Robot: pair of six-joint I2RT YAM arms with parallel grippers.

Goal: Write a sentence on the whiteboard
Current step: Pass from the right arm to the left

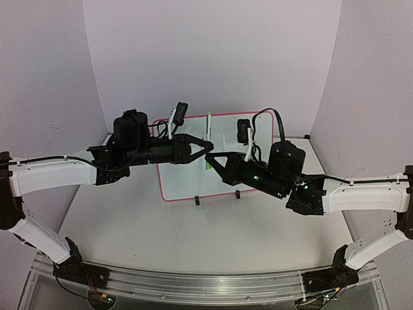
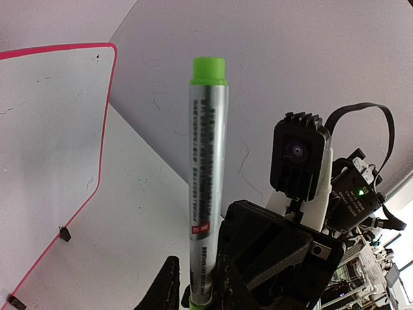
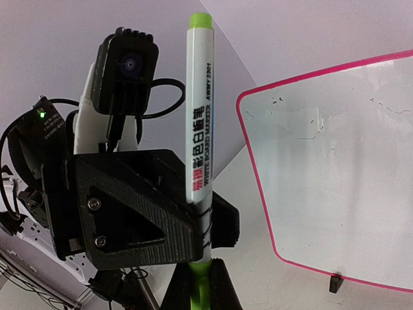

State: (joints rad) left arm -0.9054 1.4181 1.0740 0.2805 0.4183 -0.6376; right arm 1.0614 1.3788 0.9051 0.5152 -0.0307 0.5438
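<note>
Presently, the step in hand, as judged, is uncapping the marker [image 1: 208,126].

- **Grip:** The left gripper [image 1: 204,147] is clamped across the barrel. The right gripper [image 1: 211,158] is clenched on the green cap [image 3: 201,284] just below it.
- **Position:** The marker is held upright between the two, in front of the whiteboard [image 1: 181,181]. The whiteboard stands at the far centre of the table [image 1: 129,239], facing the arms.
- **To do it well:**
  - Pull straight along the marker's axis, cap downward and barrel held firm.
  - Avoid any sideways twist, because the two grips sit close together and the fingers could foul.
  - Stay off the board so that it is not knocked from its feet [image 1: 197,201].
- **Count:**
  - whiteboard, one
  - feet, two
  - marker, one
  - cap, one, seated
  - grippers, two, both occupied
  - sentence, none; the board is bare apart from faint specks
</note>
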